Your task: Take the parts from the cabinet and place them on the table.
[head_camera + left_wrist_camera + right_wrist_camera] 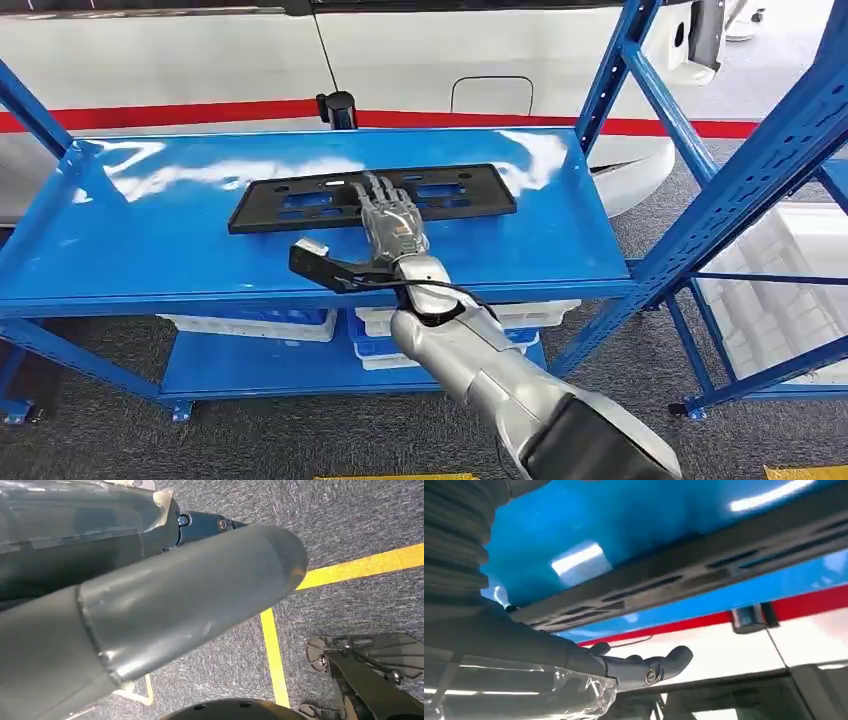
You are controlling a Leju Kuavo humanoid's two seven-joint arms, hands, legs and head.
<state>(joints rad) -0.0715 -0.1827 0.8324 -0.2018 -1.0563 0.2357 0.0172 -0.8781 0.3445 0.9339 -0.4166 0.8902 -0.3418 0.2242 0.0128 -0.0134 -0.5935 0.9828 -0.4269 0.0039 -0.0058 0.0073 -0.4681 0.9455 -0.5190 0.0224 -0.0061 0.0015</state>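
The right hand reaches toward 12 o'clock, fingers spread flat over the black slotted part, gripping nothing. The part lies mid-shelf on the blue cabinet. It looks stiff, light and awkwardly long; grasp a long edge near the middle. The right wrist view reveals its thin edge profile. The left hand's state: cannot tell.

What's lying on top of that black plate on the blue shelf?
The right robot hand lies over the middle of the black plate, fingers stretched across it. The strip of plate beneath the robot hand is covered, so any grasp stays unclear.
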